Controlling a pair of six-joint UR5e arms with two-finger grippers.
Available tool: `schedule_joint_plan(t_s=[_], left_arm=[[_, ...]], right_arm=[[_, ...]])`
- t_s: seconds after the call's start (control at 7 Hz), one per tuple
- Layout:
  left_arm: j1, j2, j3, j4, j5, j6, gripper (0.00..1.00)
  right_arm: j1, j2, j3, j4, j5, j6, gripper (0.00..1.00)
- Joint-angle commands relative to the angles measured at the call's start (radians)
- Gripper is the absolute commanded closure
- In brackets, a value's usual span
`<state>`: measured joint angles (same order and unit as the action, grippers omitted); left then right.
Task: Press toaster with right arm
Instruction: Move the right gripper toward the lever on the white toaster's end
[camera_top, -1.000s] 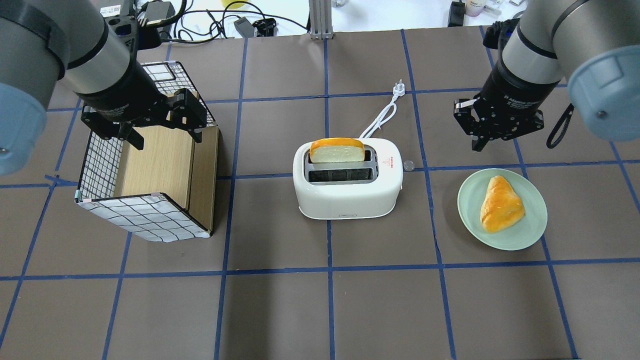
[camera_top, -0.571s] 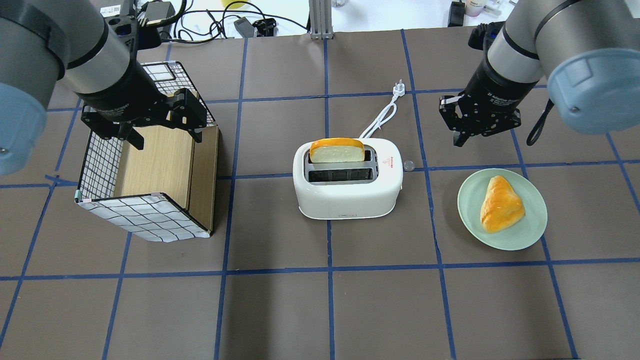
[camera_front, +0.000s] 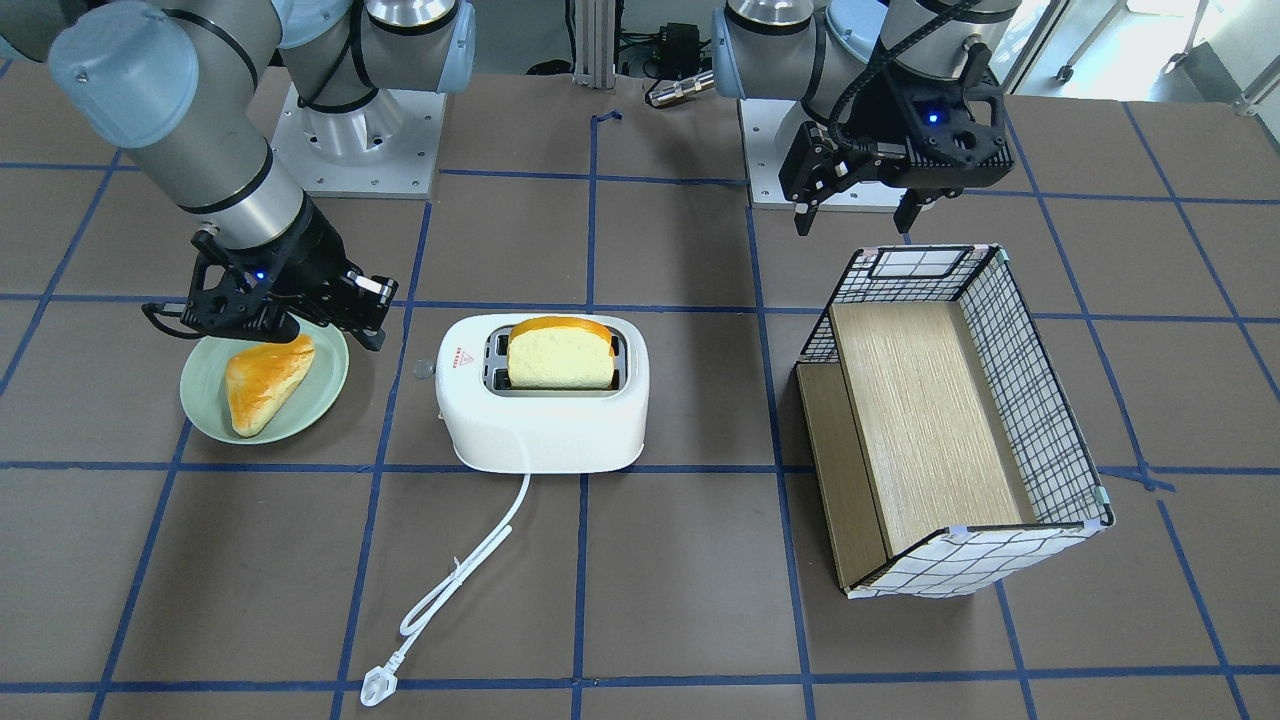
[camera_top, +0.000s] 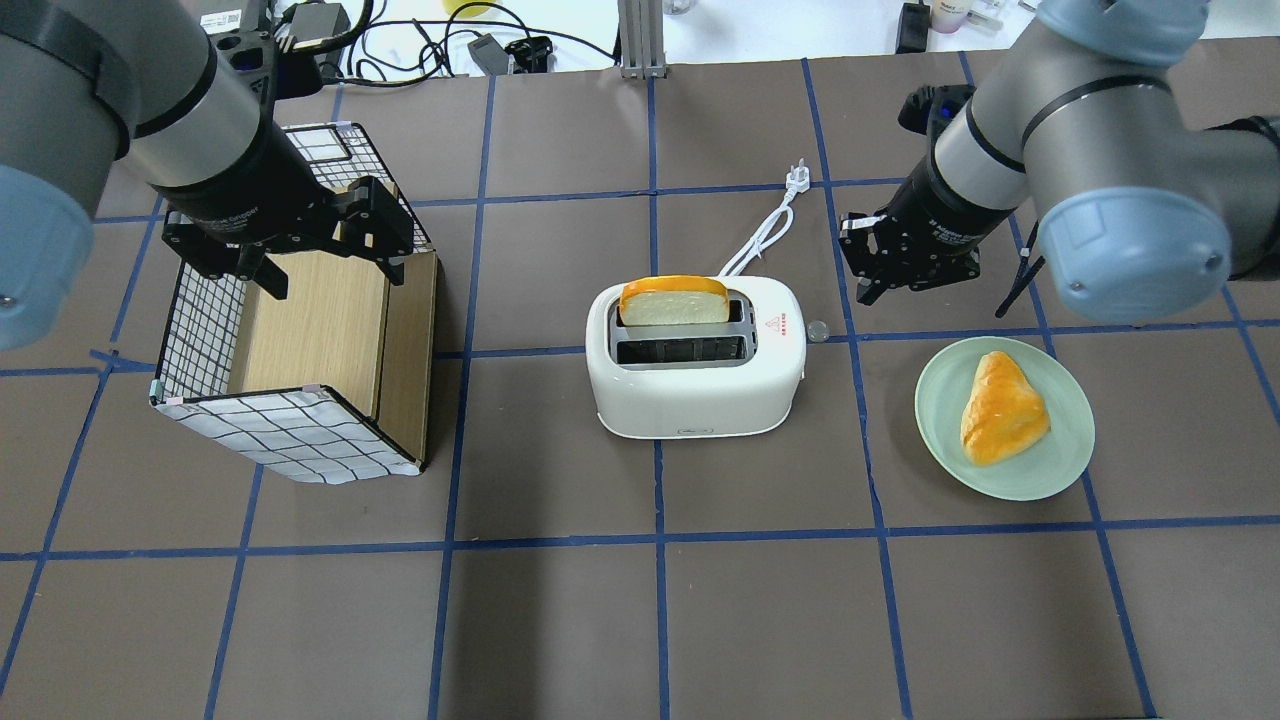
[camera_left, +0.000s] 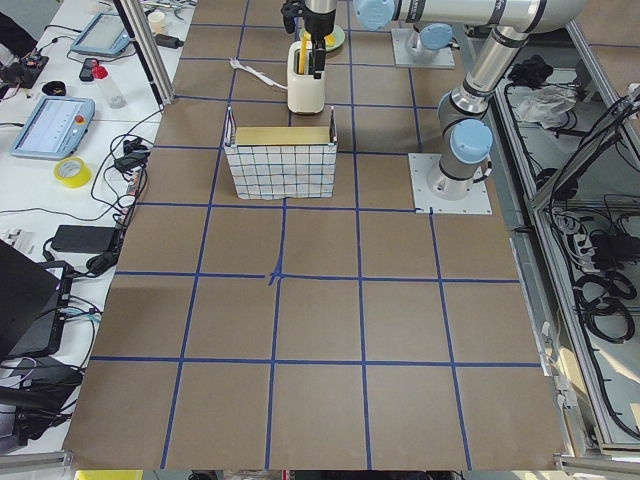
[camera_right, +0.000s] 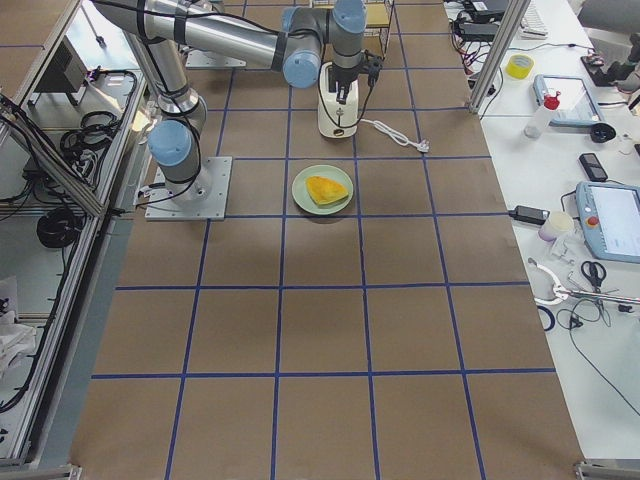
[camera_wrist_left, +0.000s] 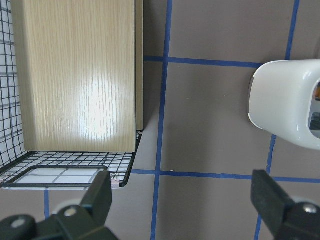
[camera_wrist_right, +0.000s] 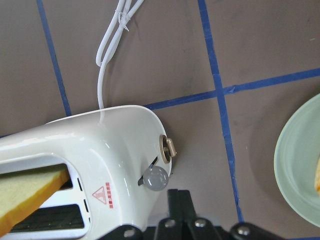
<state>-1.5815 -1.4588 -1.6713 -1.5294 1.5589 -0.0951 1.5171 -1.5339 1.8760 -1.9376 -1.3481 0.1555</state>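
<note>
On the counter (camera_top: 560, 620) I see a wire basket (camera_top: 290, 440) with a checked cloth lining and a wooden bottom, well apart from the toaster (camera_top: 695, 390) on its left side. On the right side there is a pale green plate (camera_top: 1062, 470) with a golden pastry (camera_top: 1000, 408) on it. The toaster stands in the middle, with a slice of bread (camera_top: 673, 300) upright in its far slot. Its white cord (camera_top: 762, 233) runs away over the counter and passes beside the right tool (camera_top: 866, 297). On the toaster's top is a red triangle mark (camera_wrist_right: 102, 193) with small red writing under it, too small for me to read. The white lettering on the tool bodies I also cannot read with certainty. In the wrist view the right tool has its fingers pressed together and grips nothing. It hangs near the grey lever knob (camera_wrist_right: 156, 177) at the toaster's end; I cannot tell whether they touch. The left tool (camera_wrist_left: 182, 192) is spread wide, holds nothing, and hangs over the basket's far end.
</note>
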Motion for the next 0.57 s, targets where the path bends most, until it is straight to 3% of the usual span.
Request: schedule_joint_plan(t_s=[0.0,0.43], left_arm=[[0.000,0.000,-0.001,0.000,0.001,0.000,0.00],[0.000,0.000,-0.001,0.000,0.000,0.000,0.00]], right_arm=[[0.000,0.021,0.077,-0.124,0.006,-0.005,1.00],[0.000,0.023,0.077,-0.123,0.093,-0.005,1.00]])
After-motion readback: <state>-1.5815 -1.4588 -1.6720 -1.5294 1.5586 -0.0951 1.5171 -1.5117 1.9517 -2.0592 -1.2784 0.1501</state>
